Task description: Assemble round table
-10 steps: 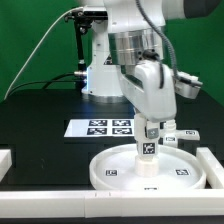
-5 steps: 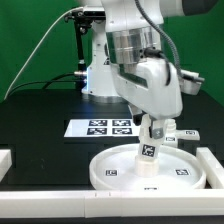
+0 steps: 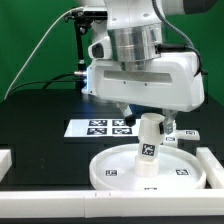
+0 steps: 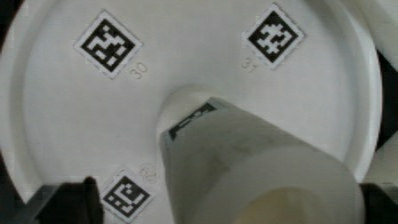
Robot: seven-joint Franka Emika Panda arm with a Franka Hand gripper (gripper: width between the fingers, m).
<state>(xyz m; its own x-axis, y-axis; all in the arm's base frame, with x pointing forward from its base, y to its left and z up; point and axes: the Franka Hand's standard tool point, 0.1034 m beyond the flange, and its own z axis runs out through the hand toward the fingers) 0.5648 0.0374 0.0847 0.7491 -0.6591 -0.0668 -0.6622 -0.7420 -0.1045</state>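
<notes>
The round white disc lies flat on the black table near the front, with small tags on its face. The short thick white leg stands at its middle, leaning slightly, with a tag on its side. My gripper hangs straight over the top of the leg, with the wide hand turned broadside. In the wrist view the leg rises from the disc between my dark fingers. The fingers stand wide, with a gap to the leg. The gripper looks open.
The marker board lies behind the disc. White border rails run along the front and the exterior view's right. A small white part lies right of the leg. The robot base stands at the back.
My wrist has turned about the leg, so the hand now faces broadside. The leg and its tag have stayed in place on the disc.
</notes>
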